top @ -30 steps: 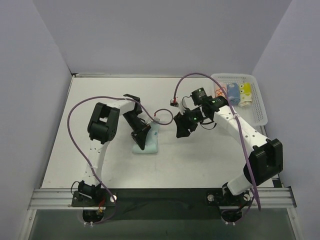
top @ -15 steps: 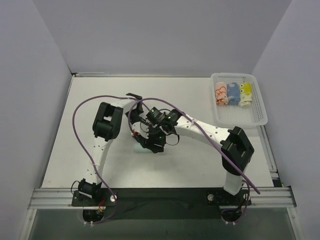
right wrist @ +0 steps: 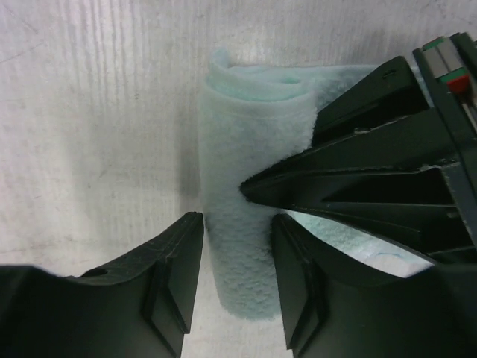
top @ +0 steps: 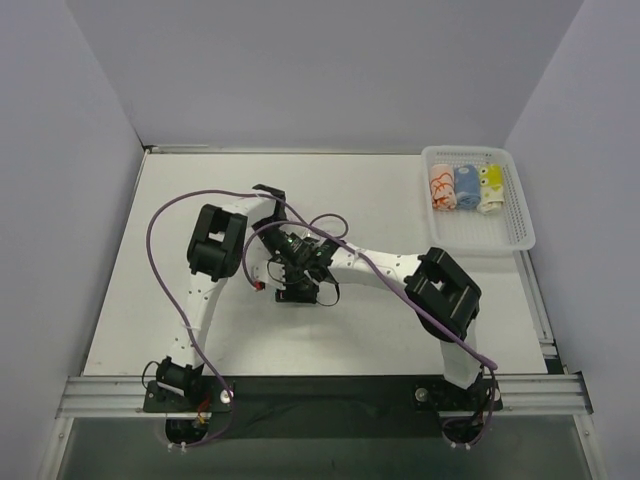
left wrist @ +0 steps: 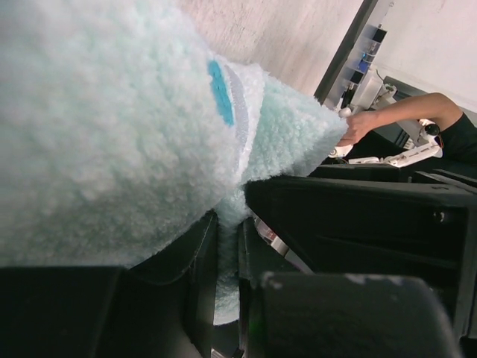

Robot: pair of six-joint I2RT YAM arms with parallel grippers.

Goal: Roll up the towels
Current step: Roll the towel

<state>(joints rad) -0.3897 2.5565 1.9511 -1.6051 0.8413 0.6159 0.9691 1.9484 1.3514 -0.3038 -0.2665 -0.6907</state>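
A pale mint-green towel (right wrist: pixel 238 149) lies partly rolled on the white table. In the right wrist view its roll stands between the fingers of my right gripper (right wrist: pixel 237 224), which are still closing on it. My left gripper (left wrist: pixel 227 231) is shut on a layer of the same towel (left wrist: pixel 97 134), whose white and blue tag (left wrist: pixel 227 89) shows near the fold. The left gripper's fingers (right wrist: pixel 335 186) press into the roll from the right. From above, both grippers meet at the table's middle (top: pixel 292 280) and hide the towel.
A white slotted basket (top: pixel 522 228) stands at the back right. It holds three rolled towels: white-with-orange (top: pixel 440 187), blue (top: pixel 466 186) and yellow (top: pixel 489 188). Purple cables loop over both arms.
My right arm has swung left from near the basket to the mint towel at the table's middle. The left arm has stayed on the towel.
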